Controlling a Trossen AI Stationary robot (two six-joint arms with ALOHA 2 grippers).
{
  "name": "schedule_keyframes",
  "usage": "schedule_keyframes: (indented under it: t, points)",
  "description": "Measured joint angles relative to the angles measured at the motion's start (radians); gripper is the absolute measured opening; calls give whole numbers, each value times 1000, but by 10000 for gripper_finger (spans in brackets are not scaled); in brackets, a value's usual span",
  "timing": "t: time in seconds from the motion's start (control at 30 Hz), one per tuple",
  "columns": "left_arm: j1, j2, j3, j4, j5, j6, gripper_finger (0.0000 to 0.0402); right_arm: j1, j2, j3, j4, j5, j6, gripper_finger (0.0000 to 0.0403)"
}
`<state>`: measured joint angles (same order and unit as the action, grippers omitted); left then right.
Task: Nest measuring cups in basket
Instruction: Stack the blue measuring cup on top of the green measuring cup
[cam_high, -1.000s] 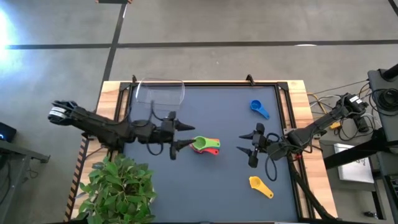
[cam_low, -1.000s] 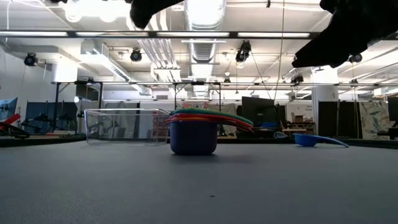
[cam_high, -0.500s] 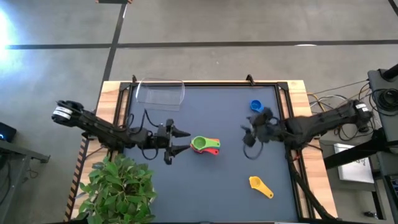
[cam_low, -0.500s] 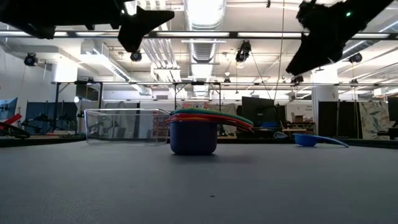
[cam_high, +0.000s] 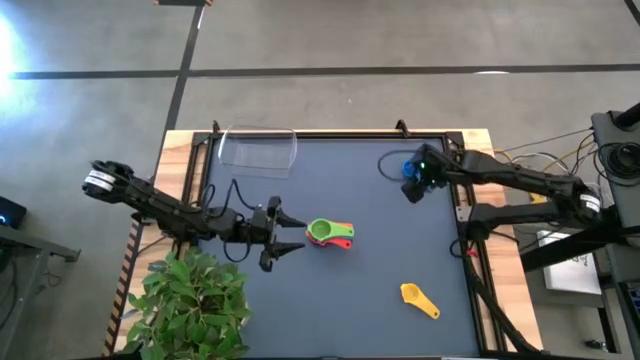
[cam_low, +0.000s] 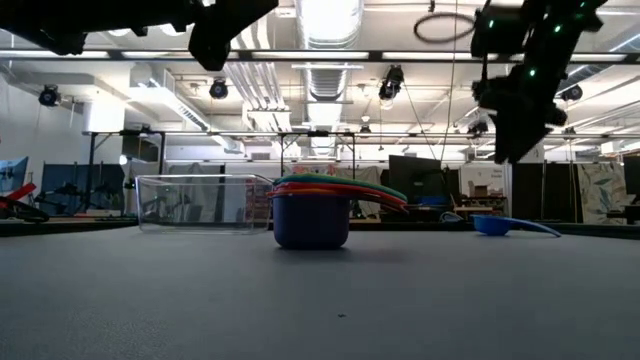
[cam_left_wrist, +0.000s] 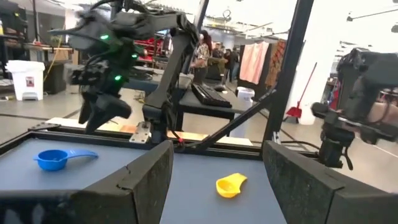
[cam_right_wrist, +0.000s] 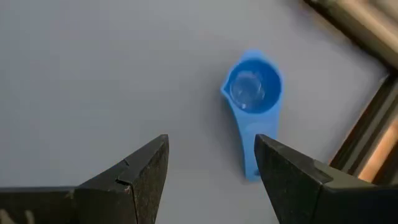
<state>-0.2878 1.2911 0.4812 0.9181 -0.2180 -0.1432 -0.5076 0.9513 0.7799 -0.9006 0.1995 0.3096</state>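
Measuring cups sit partly nested mid-table (cam_high: 330, 233), while the blue cup (cam_right_wrist: 251, 93) is hovered over by the right gripper (cam_right_wrist: 211, 165), fingers spread, seemingly for pickup.

text: none legible | labels: none | numbers: none | signs: none

A robotics lab: exposed ceiling ducts (cam_low: 325, 75), concrete floor (cam_high: 330, 60), equipment racks behind the table (cam_high: 330, 300)
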Motion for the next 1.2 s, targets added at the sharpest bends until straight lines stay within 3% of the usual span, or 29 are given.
schedule_keyframes:
  t: [0.23,0.83,1.2]
  points:
    - [0,0,0,-6,0,-1,233,-137,108,-1,0,-6,-120,226]
    - [0,0,-1,-18,0,-8,233,-284,482,-1,162,7,-328,226]
    - [0,0,-1,-47,0,-6,233,-343,497,-2,177,-78,-349,224]
